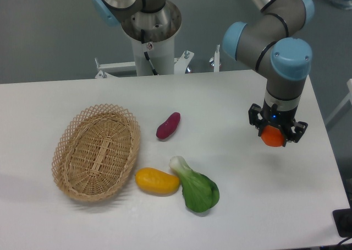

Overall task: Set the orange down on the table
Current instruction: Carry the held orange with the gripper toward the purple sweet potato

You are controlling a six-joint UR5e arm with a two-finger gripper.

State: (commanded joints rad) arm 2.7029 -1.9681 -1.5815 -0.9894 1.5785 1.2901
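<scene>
The orange (271, 137) is a small bright red-orange ball held between the fingers of my gripper (274, 135) at the right side of the white table (231, 96). The gripper points straight down and is shut on the orange. The fruit hangs well above the tabletop, with a faint shadow under it. Its upper part is hidden by the gripper body.
An empty oval wicker basket (97, 151) lies at the left. A purple sweet potato (168, 125) lies mid-table. A yellow mango-like fruit (157, 181) and a green bok choy (196, 187) lie near the front. The table's right edge is close to the gripper.
</scene>
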